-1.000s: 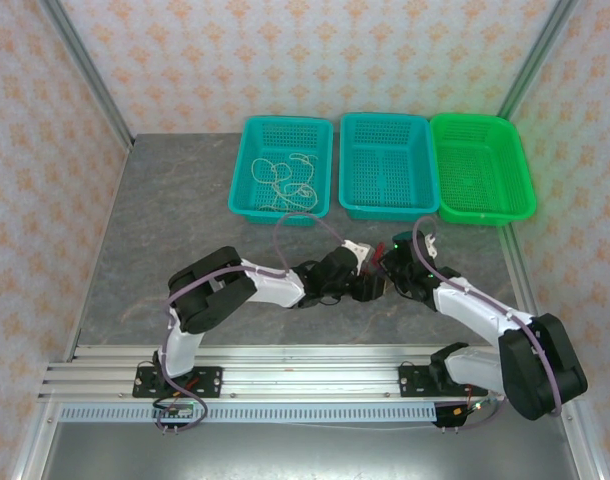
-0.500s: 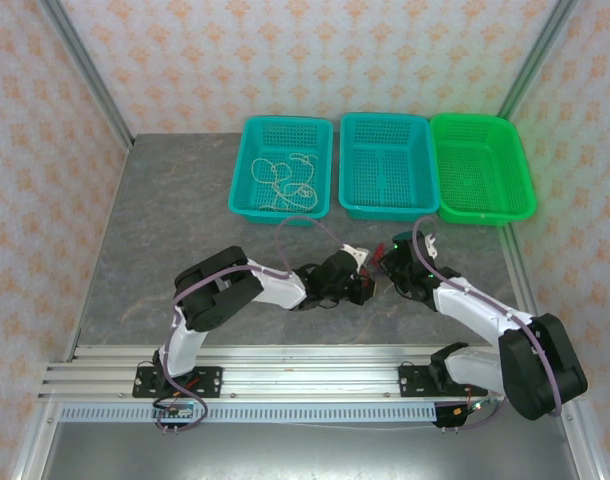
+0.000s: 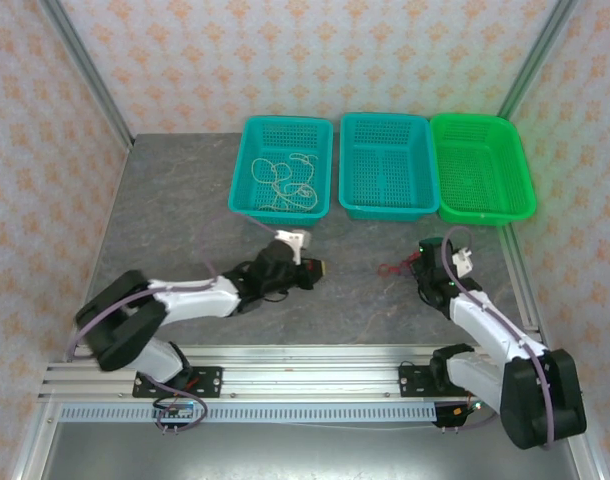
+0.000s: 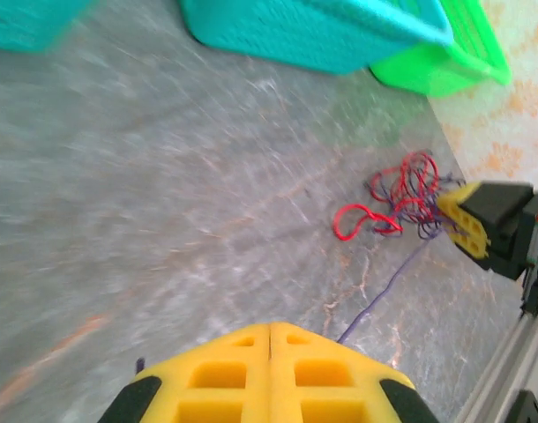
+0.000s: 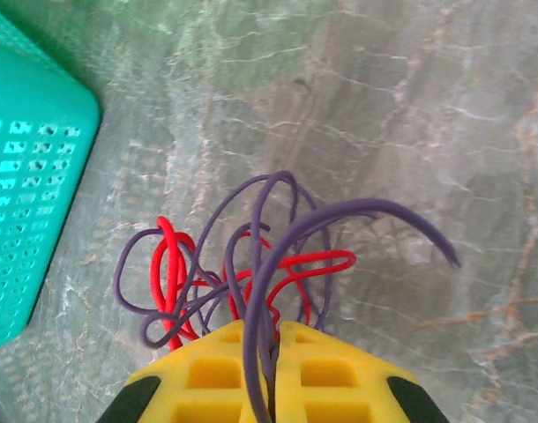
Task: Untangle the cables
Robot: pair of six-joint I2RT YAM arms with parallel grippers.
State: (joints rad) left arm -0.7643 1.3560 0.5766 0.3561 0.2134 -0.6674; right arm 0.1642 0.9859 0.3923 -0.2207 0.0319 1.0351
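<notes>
The left gripper (image 3: 318, 267) has been drawn leftward, away from the right gripper (image 3: 415, 268). Its jaws are closed, apparently on a taut purple strand (image 4: 388, 286). The right jaws are clamped on the tangled cables (image 5: 242, 264) (right of centre), so separation is judged begun.

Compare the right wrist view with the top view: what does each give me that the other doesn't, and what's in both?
Right wrist: a purple cable pinched between the pads of the shut right pincer and looped through the red cable. Top: a cream cable lying in the left basket, the green basket, and the left pincer apart from the tangle. Both: the red cable on the grey table at the right pincer's tip.
</notes>
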